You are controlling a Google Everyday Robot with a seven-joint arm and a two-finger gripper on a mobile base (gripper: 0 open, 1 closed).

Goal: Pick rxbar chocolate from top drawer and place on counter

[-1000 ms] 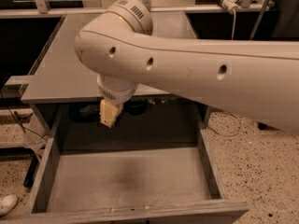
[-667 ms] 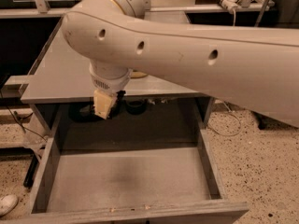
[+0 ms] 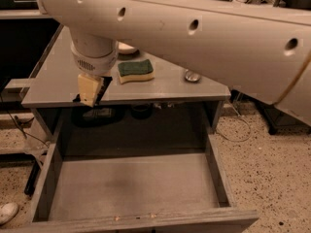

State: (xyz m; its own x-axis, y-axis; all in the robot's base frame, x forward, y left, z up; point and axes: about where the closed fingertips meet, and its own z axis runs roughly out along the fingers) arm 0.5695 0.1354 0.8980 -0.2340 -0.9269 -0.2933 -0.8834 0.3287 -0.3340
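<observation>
My gripper [image 3: 90, 90] hangs from the big white arm over the front left edge of the counter [image 3: 53, 81]. Its cream fingers [image 3: 89, 87] are shut on a thin black thing, the rxbar chocolate [image 3: 104, 82], which only shows as dark slivers beside the fingers. The top drawer [image 3: 216, 171] is pulled out below the counter, and its flat grey bottom shows nothing lying on it. Two dark shapes [image 3: 97, 114] sit in the shadow at the drawer's back, and I cannot tell what they are.
A green-and-yellow sponge [image 3: 135, 71] lies on the counter right of the gripper. A white bowl [image 3: 127, 48] sits behind it, and a small round metal thing [image 3: 193, 75] lies near the right edge. The arm spans the top of the view. A shoe [image 3: 7, 211] shows at lower left.
The gripper has risen from the drawer's back to counter level and shifted left. The arm swung upward, uncovering the sponge and the counter's right side.
</observation>
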